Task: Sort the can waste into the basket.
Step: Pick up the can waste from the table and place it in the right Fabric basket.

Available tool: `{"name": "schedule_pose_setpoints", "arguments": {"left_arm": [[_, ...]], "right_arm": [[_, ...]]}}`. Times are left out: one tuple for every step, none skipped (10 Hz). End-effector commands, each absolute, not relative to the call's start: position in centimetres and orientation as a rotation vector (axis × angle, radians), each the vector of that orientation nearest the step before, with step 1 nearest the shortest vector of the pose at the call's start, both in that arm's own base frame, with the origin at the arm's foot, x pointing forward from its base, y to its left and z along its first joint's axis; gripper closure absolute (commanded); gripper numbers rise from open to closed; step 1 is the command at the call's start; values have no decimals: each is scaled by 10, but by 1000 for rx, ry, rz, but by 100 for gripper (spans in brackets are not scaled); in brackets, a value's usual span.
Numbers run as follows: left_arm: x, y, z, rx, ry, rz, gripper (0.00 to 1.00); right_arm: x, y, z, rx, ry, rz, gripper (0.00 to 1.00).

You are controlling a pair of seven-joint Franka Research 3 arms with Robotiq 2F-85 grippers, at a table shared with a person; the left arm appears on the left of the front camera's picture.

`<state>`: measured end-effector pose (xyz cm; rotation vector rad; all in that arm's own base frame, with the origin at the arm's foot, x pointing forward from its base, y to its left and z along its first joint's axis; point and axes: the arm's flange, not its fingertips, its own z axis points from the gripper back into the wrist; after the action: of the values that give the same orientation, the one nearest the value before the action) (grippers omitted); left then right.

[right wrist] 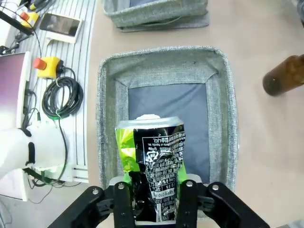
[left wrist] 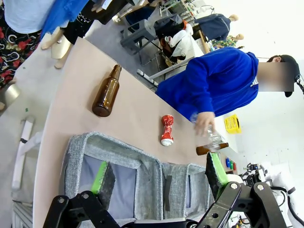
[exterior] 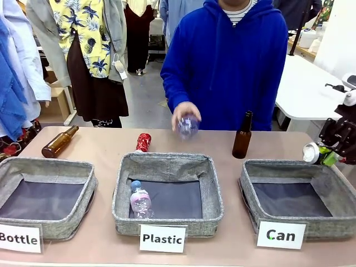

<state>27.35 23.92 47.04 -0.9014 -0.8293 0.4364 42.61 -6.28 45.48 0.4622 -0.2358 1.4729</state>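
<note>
A crushed silver can (right wrist: pixel 154 166) with dark print and green patches sits between the fingers of my right gripper (right wrist: pixel 154 192), which is opening above the near edge of the grey "Can" basket (right wrist: pixel 161 59). From the front, that can (exterior: pixel 312 152) hangs at the right gripper (exterior: pixel 325 156), just over the basket's (exterior: pixel 289 165) far right corner. On the table behind the middle basket lies the shiny red crushed can (exterior: pixel 143 142) (left wrist: pixel 166 129). High over the left baskets, my left gripper (left wrist: pixel 159 173) is open and holds nothing.
The person's hand holds a clear plastic bottle (exterior: pixel 187 125) above the table's far middle. One brown bottle (exterior: pixel 242 136) stands behind the Can basket; another (exterior: pixel 59 142) lies far left. The "Plastic" basket (exterior: pixel 167 162) contains one bottle. The "Bottle" basket (exterior: pixel 47 165) is left.
</note>
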Motion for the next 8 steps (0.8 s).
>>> {"name": "schedule_pose_setpoints", "arguments": {"left_arm": [[276, 240, 469, -907, -858, 419, 0], [276, 240, 469, -907, -858, 419, 0], [276, 240, 469, -907, -858, 419, 0], [276, 240, 469, -907, -858, 419, 0], [276, 240, 469, -907, -858, 419, 0], [276, 240, 469, -907, -858, 419, 0], [276, 240, 469, -907, -858, 419, 0], [276, 240, 469, -907, -858, 419, 0]], "right_arm": [[436, -71, 455, 448, -251, 1505, 2], [437, -72, 456, 444, -258, 1504, 0], [437, -69, 455, 444, -268, 1506, 0], [438, -68, 454, 453, -270, 1496, 0], [438, -67, 454, 464, -283, 1494, 0], [438, -67, 454, 468, -289, 1490, 0], [439, -65, 453, 475, -293, 1480, 0], [440, -64, 453, 482, -297, 1475, 0]]}}
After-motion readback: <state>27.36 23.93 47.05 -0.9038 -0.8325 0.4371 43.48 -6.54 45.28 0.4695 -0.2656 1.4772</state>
